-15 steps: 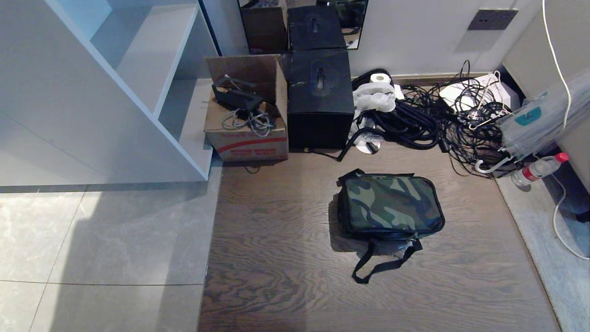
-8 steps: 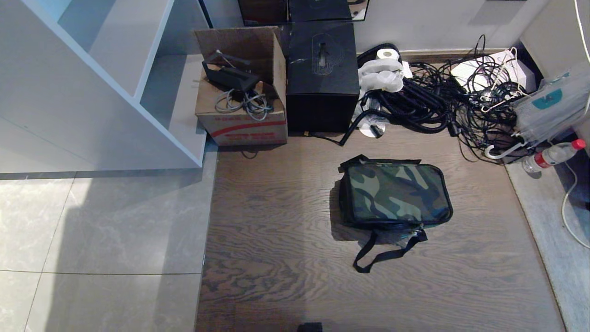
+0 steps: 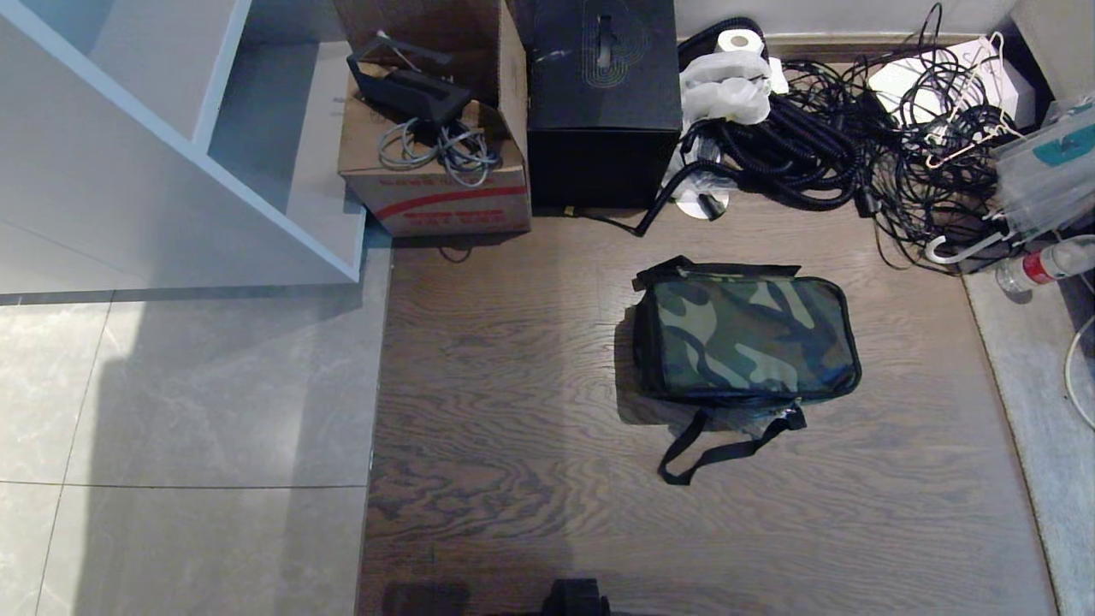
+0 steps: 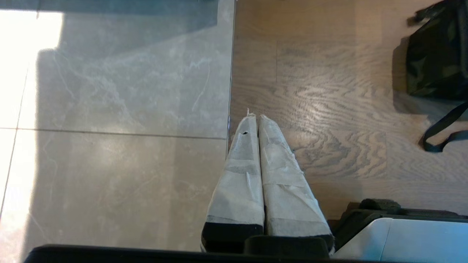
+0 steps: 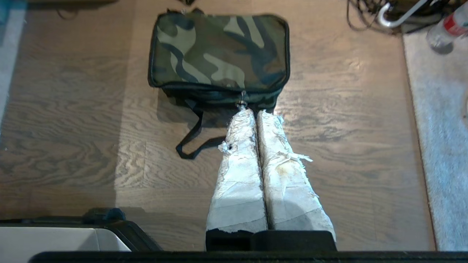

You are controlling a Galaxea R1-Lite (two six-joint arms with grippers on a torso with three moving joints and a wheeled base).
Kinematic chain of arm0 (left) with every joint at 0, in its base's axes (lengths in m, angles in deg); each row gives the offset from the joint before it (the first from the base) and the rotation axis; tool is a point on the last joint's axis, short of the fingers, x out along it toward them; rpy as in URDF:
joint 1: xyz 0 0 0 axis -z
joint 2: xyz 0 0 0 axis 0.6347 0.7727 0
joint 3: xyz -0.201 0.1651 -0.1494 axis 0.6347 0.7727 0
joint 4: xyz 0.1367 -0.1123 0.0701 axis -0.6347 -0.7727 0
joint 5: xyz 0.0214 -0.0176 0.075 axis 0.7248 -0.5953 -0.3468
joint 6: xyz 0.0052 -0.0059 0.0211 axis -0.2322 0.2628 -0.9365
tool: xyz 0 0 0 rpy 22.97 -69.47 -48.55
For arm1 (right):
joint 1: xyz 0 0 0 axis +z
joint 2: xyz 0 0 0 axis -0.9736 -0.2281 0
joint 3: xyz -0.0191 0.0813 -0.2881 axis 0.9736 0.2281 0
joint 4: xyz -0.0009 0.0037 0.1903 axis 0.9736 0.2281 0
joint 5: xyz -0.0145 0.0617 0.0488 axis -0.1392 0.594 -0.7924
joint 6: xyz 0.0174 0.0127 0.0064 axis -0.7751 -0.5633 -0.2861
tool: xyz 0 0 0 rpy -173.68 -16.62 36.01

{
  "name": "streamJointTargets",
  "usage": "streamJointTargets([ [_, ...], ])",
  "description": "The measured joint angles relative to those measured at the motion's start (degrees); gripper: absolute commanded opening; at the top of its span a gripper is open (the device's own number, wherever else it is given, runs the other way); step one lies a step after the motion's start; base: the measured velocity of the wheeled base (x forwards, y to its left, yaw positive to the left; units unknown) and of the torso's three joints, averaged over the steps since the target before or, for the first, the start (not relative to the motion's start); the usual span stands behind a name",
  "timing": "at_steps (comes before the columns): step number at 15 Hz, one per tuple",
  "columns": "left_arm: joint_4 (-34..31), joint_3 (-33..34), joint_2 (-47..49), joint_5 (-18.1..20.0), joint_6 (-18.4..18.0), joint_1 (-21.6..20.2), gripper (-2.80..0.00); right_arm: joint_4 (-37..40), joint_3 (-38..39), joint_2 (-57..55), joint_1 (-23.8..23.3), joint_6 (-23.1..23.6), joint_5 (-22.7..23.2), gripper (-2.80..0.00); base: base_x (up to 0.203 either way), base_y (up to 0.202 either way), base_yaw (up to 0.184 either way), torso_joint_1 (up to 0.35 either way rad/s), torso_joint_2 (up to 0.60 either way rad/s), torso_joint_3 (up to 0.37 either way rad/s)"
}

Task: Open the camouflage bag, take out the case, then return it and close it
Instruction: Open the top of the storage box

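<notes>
I see nothing done yet: camouflage bag (image 3: 746,340) zipped shut on the wood floor (image 3: 513,411) mid-strip, case unseen, left tool (image 4: 255,117) and right tool (image 5: 251,112) both pressed together, empty.

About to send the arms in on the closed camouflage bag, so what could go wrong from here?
1. The camouflage bag is soft and sits loose on smooth wood floor, so pulling its small zipper pull may drag the bag instead of unzipping it.
2. The loose strap lies in front of the bag and could snag the right gripper.
3. Tangled cables lie close behind it, so a shoved bag may catch them.
</notes>
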Motion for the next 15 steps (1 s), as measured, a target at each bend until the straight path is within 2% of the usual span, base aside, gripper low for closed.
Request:
streamJointTargets([
  [8,0.0,0.0,0.0,0.0,0.0,0.0,-2.8,0.0,0.0,0.0,0.0,0.0,0.0,-2.8,0.0,0.0,0.0,0.003,0.0,-0.199],
  [15,0.0,0.0,0.0,0.0,-0.1,0.0,-2.8,0.1,0.0,0.0,0.0,1.6,0.2,-2.8,0.0,0.0,0.0,0.002,0.0,-0.028],
])
